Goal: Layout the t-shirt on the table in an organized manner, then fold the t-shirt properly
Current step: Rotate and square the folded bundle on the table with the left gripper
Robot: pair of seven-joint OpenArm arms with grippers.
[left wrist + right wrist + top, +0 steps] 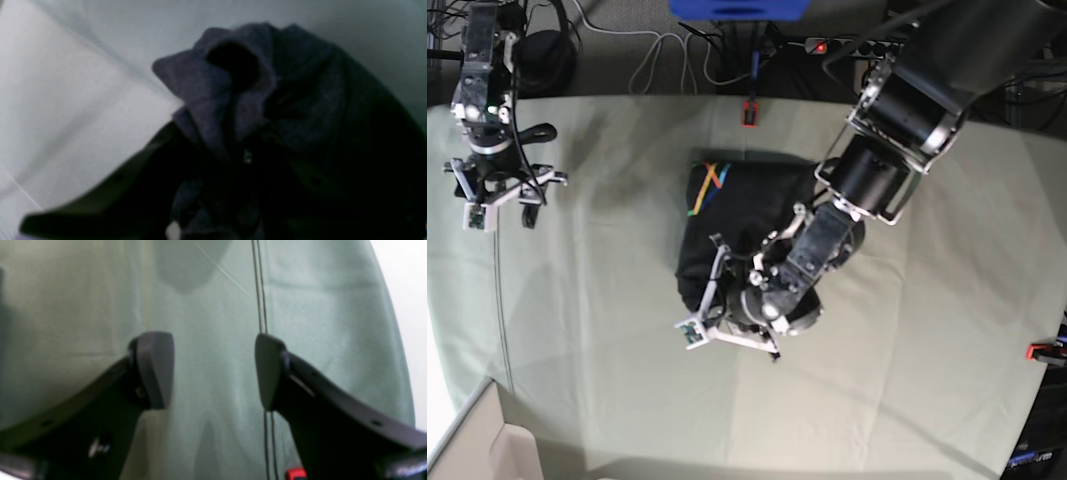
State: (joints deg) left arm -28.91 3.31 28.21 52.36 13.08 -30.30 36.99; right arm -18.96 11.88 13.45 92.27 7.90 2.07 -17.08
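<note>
The table [947,330] is covered in pale grey-green cloth, creased, with a long fold line running down its left part in the base view. A red-orange clamp [749,112] sits at the far edge, another [1041,351] at the right edge. Beyond the far edge the floor is dark, with loose cables [677,55] and a blue box [739,8]. A pale box corner [477,440] shows at the lower left.

The shirt [747,215] lies bunched in a dark heap near the table's middle, its orange, yellow, blue and green stripe mark [706,186] facing up at the heap's far left corner.

Left gripper [732,300] — down on the near edge of the heap, reaching in from the base view's right. In the left wrist view a gathered wad of the shirt [233,93] rises from between the fingers [100,196]; the jaws stand narrow and pinch the fabric. The view is dim and blurred, so the fingertips themselves cannot be made out.

Right gripper [215,370] — over bare cloth near the table's left edge in the base view, well apart from the shirt. Its two dark pads [155,368] stand wide apart with nothing between them; a thin double line on the cloth runs past one pad
</note>
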